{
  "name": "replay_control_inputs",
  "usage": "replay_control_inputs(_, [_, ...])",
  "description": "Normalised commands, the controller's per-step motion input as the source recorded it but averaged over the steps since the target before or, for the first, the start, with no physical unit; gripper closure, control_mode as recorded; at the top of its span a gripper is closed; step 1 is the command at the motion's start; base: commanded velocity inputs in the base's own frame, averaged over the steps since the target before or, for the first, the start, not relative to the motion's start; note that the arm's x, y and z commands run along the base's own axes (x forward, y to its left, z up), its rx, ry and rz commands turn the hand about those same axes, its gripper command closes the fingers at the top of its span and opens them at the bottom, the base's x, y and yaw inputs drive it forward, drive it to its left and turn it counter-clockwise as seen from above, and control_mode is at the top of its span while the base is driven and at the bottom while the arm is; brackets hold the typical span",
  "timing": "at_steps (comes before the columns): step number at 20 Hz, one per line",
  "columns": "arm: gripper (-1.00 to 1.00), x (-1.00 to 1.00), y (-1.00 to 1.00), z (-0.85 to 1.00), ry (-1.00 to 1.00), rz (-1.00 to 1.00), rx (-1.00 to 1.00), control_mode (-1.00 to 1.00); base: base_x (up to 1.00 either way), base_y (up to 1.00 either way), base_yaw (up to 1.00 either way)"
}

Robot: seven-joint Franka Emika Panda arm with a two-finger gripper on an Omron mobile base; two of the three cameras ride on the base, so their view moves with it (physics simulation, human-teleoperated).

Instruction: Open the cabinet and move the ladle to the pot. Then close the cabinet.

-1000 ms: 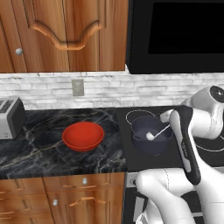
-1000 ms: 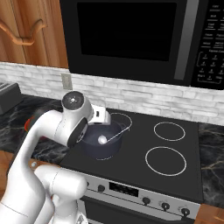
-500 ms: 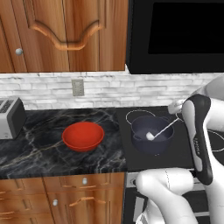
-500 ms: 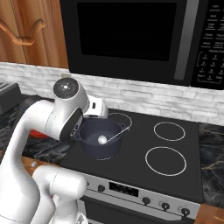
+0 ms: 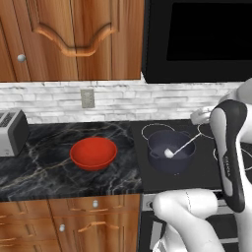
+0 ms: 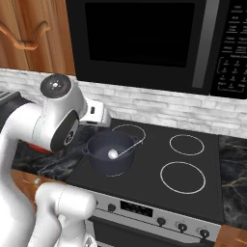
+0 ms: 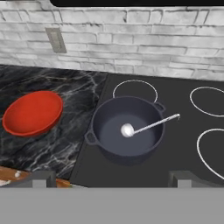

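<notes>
Fingers (image 7: pixel 38 178) spread wide and empty above the pot (image 7: pixel 127 130), where the ladle (image 7: pixel 148 126) already rests, and the cabinet (image 5: pixel 74 39) looks shut, so the job looks done.

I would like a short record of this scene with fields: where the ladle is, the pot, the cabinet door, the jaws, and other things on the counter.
ladle: lying in the pot, bowl on its floor, handle leaning over the rim
pot: dark, two handles, on the stove at a front burner
cabinet: door looks shut
gripper: jaws open, holding nothing, apart from the pot
counter: red bowl, toaster
</notes>
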Motion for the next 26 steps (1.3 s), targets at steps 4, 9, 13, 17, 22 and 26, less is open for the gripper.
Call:
replay_control_inputs(4, [-1.00, -0.13, 0.36, 0.09, 0.00, -0.01, 0.00, -1.00, 0.00, 0.00, 0.00])
replay_control_inputs(9, [-1.00, -0.20, 0.08, 0.06, 0.00, 0.00, 0.00, -1.00, 0.00, 0.00, 0.00])
replay_control_inputs(13, [-1.00, -0.22, 0.01, 0.04, 0.00, -0.01, 0.00, -1.00, 0.00, 0.00, 0.00])
replay_control_inputs(17, [-1.00, -0.25, 0.02, 0.01, 0.00, -0.03, 0.00, -1.00, 0.00, 0.00, 0.00])
replay_control_inputs(22, [-1.00, -0.28, 0.01, 0.00, 0.00, -0.02, 0.00, -1.00, 0.00, 0.00, 0.00])
replay_control_inputs(26, [-1.00, -0.36, 0.00, 0.00, 0.00, 0.00, 0.00, -1.00, 0.00, 0.00, 0.00])
